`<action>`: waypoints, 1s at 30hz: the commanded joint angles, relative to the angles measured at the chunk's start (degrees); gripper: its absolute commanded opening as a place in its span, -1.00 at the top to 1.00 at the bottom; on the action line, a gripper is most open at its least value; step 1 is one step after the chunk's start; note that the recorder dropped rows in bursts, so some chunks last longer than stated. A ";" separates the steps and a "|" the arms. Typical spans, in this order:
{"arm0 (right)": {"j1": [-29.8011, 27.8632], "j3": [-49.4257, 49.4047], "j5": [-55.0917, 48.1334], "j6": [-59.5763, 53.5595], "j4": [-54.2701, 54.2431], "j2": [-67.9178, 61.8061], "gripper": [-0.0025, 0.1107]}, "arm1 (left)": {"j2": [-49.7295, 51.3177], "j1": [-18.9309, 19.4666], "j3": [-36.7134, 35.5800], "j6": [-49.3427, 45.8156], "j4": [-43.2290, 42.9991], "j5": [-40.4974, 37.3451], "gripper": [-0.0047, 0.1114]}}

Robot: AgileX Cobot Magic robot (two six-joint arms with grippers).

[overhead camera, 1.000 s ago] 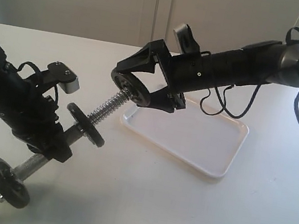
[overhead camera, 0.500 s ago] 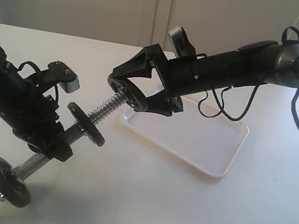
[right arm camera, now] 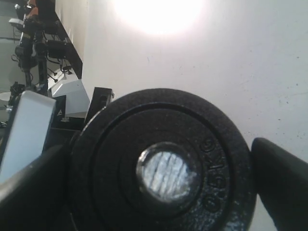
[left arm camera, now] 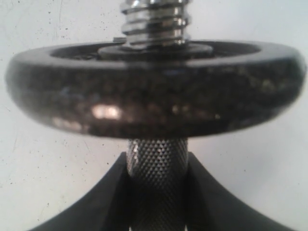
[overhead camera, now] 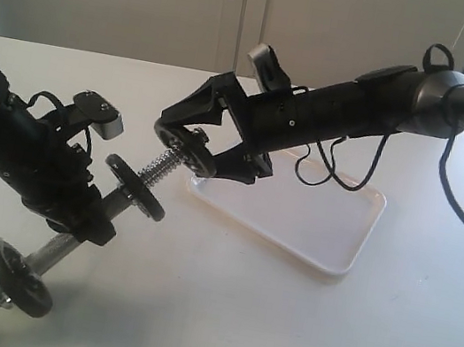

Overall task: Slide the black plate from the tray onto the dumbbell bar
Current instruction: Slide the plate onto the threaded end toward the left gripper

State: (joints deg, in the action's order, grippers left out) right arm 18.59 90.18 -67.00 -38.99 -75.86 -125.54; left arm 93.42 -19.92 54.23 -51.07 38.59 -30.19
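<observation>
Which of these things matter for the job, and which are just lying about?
In the job: black plate, in the right gripper; dumbbell bar, in the left gripper; tray.
Just there: mid-bar disc; low-end disc; table.

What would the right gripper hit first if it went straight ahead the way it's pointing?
Probably the disc already on the bar. The right gripper, holding the black plate, points along the bar, and that disc sits next, before the left gripper.
</observation>
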 commanded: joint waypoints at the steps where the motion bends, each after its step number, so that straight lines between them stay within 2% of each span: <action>1: 2.58 0.62 -2.96 -1.89 -4.21 0.86 0.96 | -2.77 -0.17 1.47 0.01 8.23 0.20 0.92; 10: 5.93 0.62 -2.96 -3.64 -3.54 0.86 0.96 | -2.77 -0.17 1.47 0.01 8.39 0.20 0.92; 17: 7.84 0.62 -2.96 -10.77 -3.43 0.86 0.95 | -2.77 -0.17 1.47 0.01 8.39 0.20 0.92; 19: 8.16 0.62 -2.96 -10.72 -3.43 0.86 0.89 | -2.77 -0.17 1.47 0.01 8.39 0.20 0.92; 22: 8.16 0.62 -2.96 -10.72 -3.43 0.86 0.64 | -2.77 -0.17 1.47 0.01 8.39 0.20 0.92; 24: 8.16 0.62 -2.96 -10.72 -3.29 0.86 0.39 | -2.77 -0.17 1.47 0.01 8.39 0.20 0.92; 28: 8.16 0.62 -2.96 -10.72 -3.15 0.86 -0.30 | -2.77 -0.17 1.47 0.01 8.39 0.31 0.92; 30: 8.16 0.62 -2.96 -10.60 -2.28 0.86 -0.51 | -2.77 -0.17 1.47 0.01 8.39 0.52 0.92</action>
State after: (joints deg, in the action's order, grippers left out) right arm 25.05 90.18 -63.94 -47.58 -74.21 -126.02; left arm 93.26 -19.70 54.23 -50.62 39.49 -29.70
